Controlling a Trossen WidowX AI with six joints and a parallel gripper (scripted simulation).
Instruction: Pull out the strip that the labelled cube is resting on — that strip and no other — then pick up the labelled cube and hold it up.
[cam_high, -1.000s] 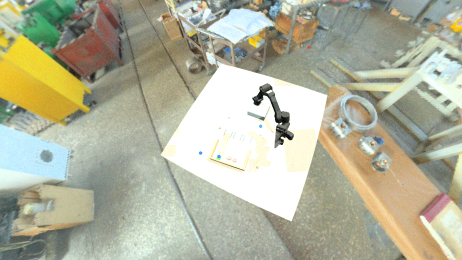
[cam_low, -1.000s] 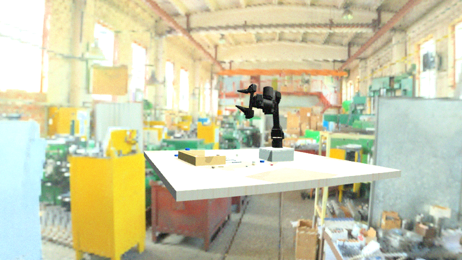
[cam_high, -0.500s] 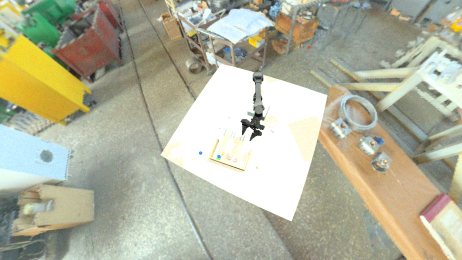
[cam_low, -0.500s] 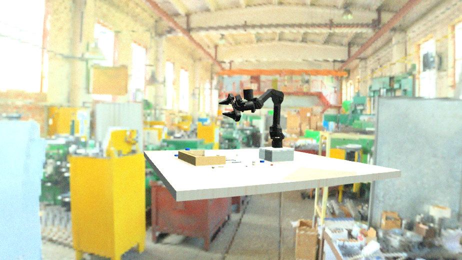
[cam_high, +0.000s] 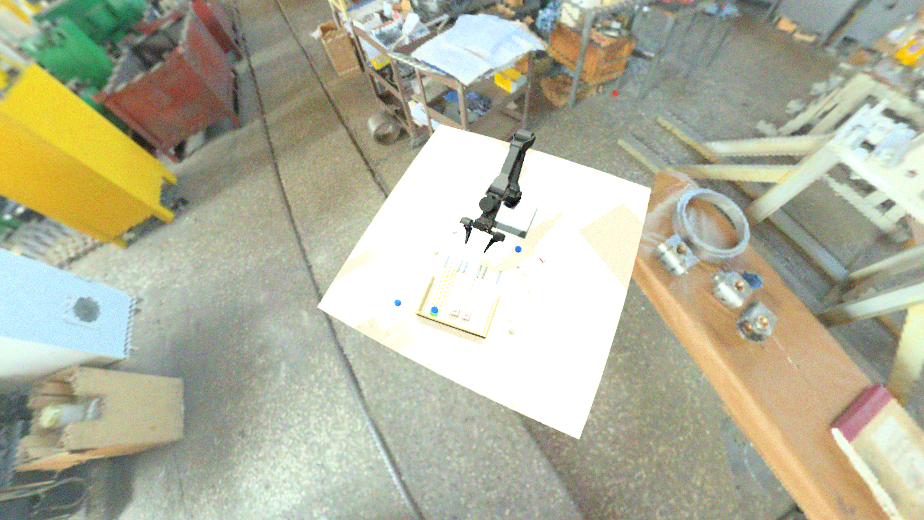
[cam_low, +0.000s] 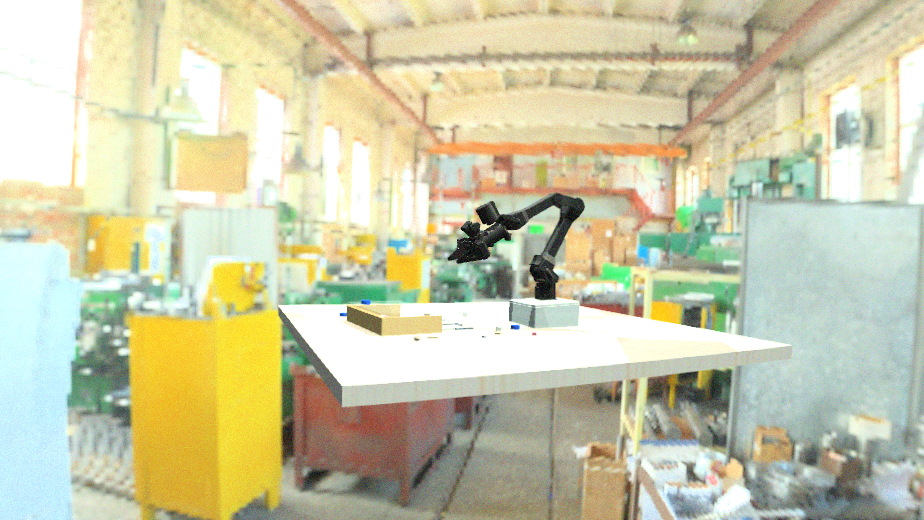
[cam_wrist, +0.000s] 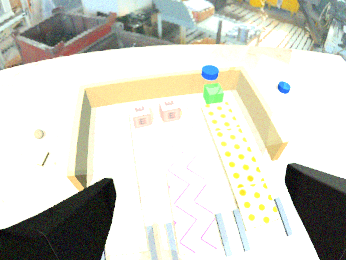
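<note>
My black gripper (cam_high: 477, 246) (cam_low: 456, 258) (cam_wrist: 200, 177) is open and empty, high above the table on the open side of the tray. Two pink cubes with face marks stand inside: the left one (cam_wrist: 142, 118) (cam_high: 466, 316) at the far end of a plain pale strip (cam_wrist: 151, 185), the right one (cam_wrist: 171, 112) (cam_high: 455, 312) at the far end of a strip with magenta zigzags. A green cube (cam_wrist: 213, 94) stands at the far end of a yellow-dotted strip (cam_wrist: 235, 150) (cam_high: 444, 284). The wrist view does not show which is the labelled cube.
A three-walled wooden tray (cam_high: 452, 327) (cam_low: 413, 324) (cam_wrist: 160, 84) surrounds the cubes. A blue disc (cam_wrist: 210, 72) shows above the green cube. Grey bars lying flat on the table flank the strips' near ends. Another blue disc (cam_wrist: 284, 87) (cam_high: 397, 302) and small bits lie outside the tray.
</note>
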